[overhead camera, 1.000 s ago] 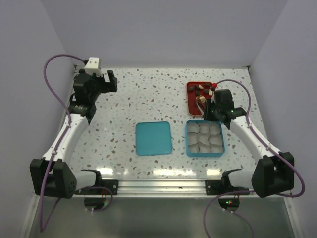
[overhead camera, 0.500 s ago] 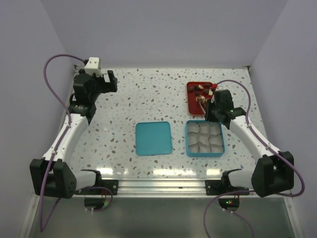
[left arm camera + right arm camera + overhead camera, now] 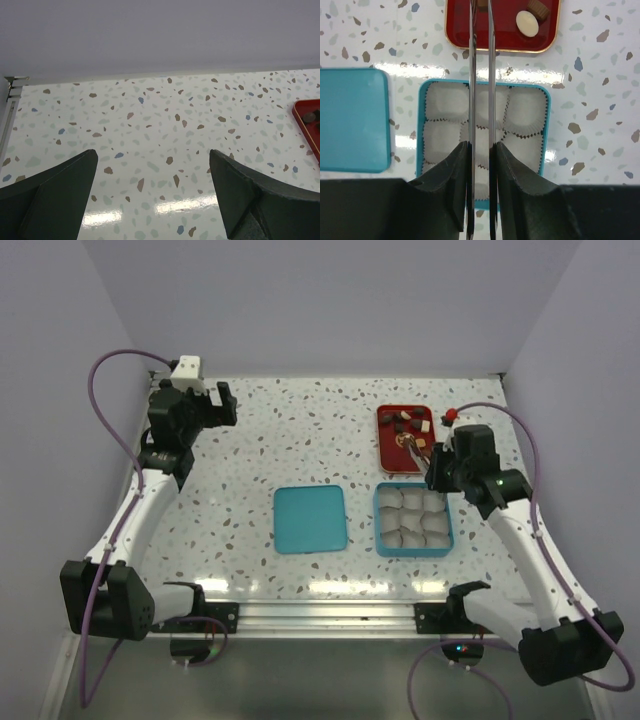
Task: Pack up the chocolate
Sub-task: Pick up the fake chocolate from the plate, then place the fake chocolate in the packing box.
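Right hand [image 3: 480, 15] has shifted right; chocolate [image 3: 526, 23] lies beside its tips.

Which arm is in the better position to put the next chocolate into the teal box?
Right. The right gripper holds tweezers over the teal box, and they extend over the red tray with the chocolates. The left gripper is open and empty, far off at the left.

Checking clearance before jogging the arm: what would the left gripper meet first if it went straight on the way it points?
Probably the speckled table itself, or the back wall beyond; depth is unclear. No object lies ahead of the open left gripper, and the red tray sits off to the right.
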You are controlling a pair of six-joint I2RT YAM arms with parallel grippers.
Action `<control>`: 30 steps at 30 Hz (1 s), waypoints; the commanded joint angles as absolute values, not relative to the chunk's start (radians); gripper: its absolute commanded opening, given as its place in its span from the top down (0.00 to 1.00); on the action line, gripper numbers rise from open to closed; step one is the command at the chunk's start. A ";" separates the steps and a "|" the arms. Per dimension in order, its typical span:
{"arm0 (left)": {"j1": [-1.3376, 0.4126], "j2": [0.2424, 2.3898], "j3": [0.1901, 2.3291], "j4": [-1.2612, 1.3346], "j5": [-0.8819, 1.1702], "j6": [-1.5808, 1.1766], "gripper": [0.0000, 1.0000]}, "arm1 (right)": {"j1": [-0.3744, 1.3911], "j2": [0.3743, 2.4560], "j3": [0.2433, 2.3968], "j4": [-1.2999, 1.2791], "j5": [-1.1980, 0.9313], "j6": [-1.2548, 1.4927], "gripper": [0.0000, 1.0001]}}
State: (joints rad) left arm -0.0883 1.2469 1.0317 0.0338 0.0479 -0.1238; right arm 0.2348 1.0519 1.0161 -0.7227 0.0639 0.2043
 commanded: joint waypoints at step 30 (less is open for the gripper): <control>-0.095 1.264 1.040 0.051 0.041 -0.141 0.00 | 0.238 0.845 1.187 -1.232 -0.207 0.187 0.80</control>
